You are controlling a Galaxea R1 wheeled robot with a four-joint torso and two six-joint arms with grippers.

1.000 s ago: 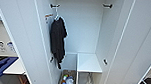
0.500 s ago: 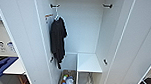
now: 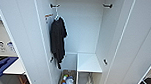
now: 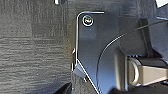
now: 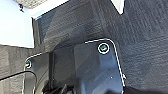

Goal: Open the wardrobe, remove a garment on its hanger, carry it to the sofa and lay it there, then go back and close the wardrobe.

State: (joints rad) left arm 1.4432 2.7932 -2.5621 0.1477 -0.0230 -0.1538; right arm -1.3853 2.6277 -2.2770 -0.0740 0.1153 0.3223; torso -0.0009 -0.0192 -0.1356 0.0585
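Head view shows the wardrobe (image 3: 92, 33) standing wide open, both white doors swung out to the sides. Inside it a dark shirt (image 3: 57, 41) hangs from a white hanger on the rail near the left wall. The dark shirt is still on the rail, so I judge that the step now is to take it out. Lower, there is a white shelf (image 3: 89, 62), and to the left of it a compartment with small colourful items (image 3: 67, 81). At the far left a blue lid-like object on a grey bin is visible.

To close well later, I think each arm should push its own door on the outer edge, slowly, so that nothing is caught between the panels.

The wrist views look down on dark grey carpet (image 4: 32, 50); whether either gripper is apart or together I cannot tell.
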